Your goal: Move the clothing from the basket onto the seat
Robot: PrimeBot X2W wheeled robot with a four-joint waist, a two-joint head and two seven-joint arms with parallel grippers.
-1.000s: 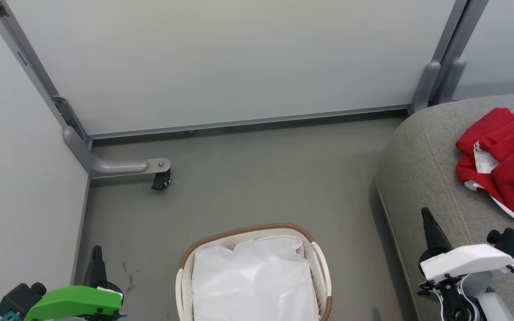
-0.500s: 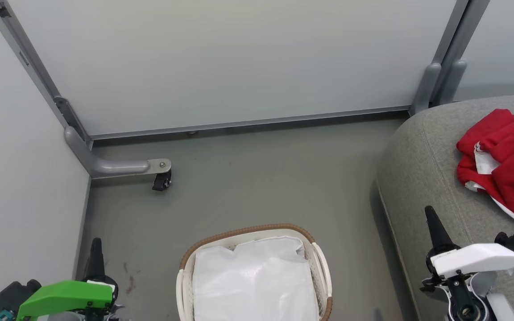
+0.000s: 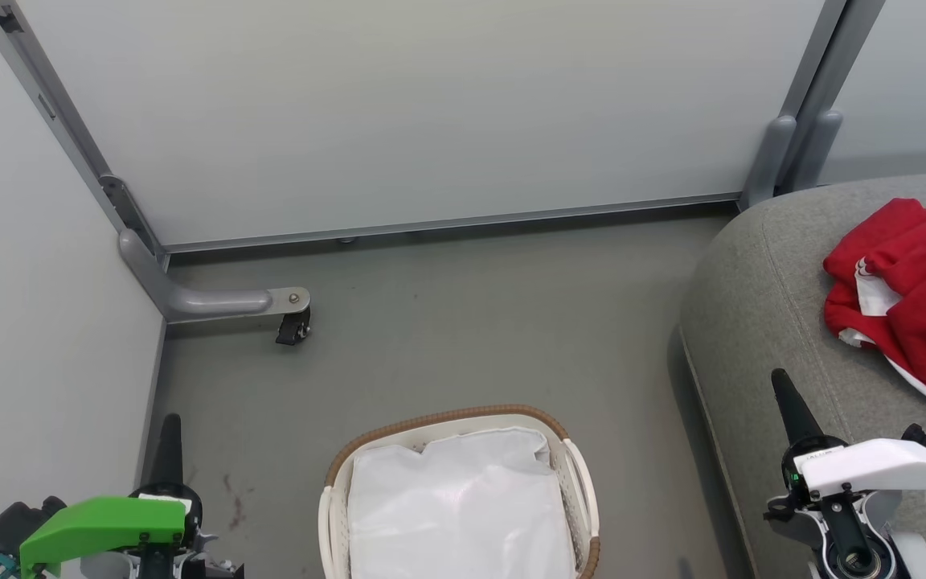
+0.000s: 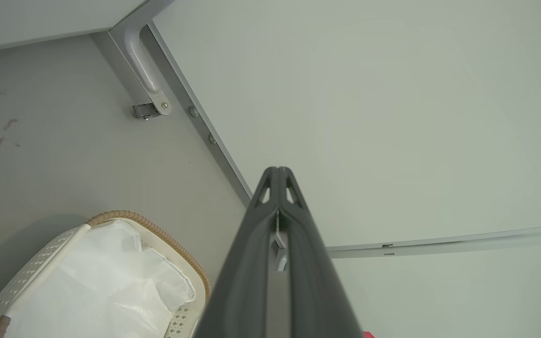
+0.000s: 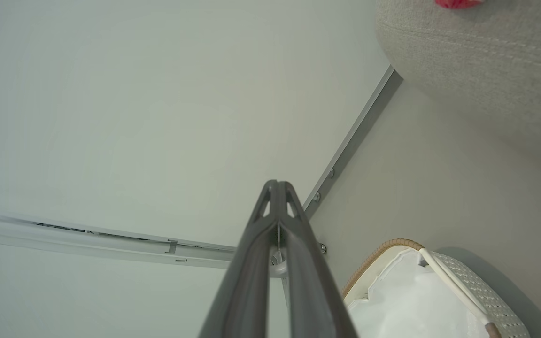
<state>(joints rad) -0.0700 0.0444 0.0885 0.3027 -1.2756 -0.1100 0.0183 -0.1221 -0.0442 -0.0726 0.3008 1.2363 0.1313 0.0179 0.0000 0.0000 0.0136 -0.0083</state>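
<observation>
Hardly shifted since earlier: left tool and right tool, both pinched narrow, nothing held. Crumpled red clothing, white-trimmed, is seen on seat at 3 o'clock.

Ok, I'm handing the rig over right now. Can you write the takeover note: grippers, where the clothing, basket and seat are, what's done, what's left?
Left gripper: shut, holding nothing, over the floor left of the basket.
Right gripper: shut, holding nothing, by the seat's near edge.
Red clothing: heaped on the seat, partly cut off at the picture's right edge.
Basket: on the floor with the white liner in it; no red in the part in view.
Done: no change seen in the clothing.
Left: check the basket's near end, which is out of frame.
</observation>
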